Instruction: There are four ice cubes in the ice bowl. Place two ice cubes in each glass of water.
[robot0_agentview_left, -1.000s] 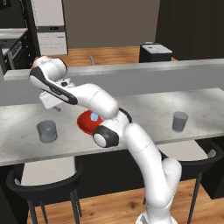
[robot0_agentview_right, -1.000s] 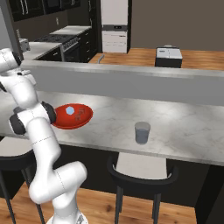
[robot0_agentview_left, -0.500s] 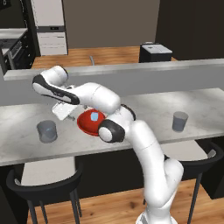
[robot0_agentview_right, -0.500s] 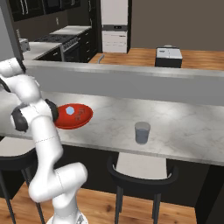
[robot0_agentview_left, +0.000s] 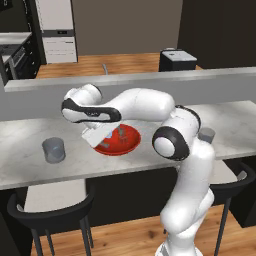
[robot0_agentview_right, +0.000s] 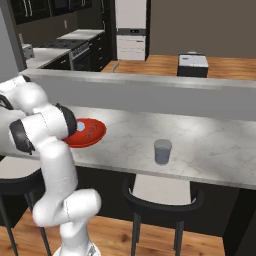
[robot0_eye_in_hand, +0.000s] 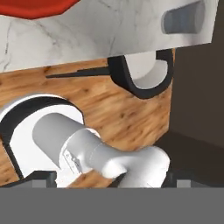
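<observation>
The red ice bowl (robot0_agentview_left: 125, 142) sits mid-counter, with pale ice cubes (robot0_agentview_left: 120, 133) inside it. From the right base view, one ice cube (robot0_agentview_right: 80, 126) shows blue-white in the ice bowl (robot0_agentview_right: 92, 134). My gripper (robot0_agentview_left: 105, 139) hangs low over the bowl's left side, open and holding nothing. One glass of water (robot0_agentview_left: 53, 150) stands left of the bowl. Another glass (robot0_agentview_left: 206, 134) stands to the right, partly hidden by my elbow. The hand view looks back across the counter at the bowl's rim (robot0_eye_in_hand: 39, 8) and a glass (robot0_eye_in_hand: 183, 19).
The marble counter (robot0_agentview_left: 20, 135) has a raised grey ledge (robot0_agentview_left: 45, 85) behind it. Dark stools (robot0_agentview_left: 52, 200) stand along the front edge below. A dark appliance (robot0_agentview_left: 177, 59) sits beyond the ledge. My own arm arches over the bowl.
The arm has swung down and to the right, bringing the hand from above the counter's left part to the bowl's left side. The jaws stayed open. Bowl and glasses have not moved.
</observation>
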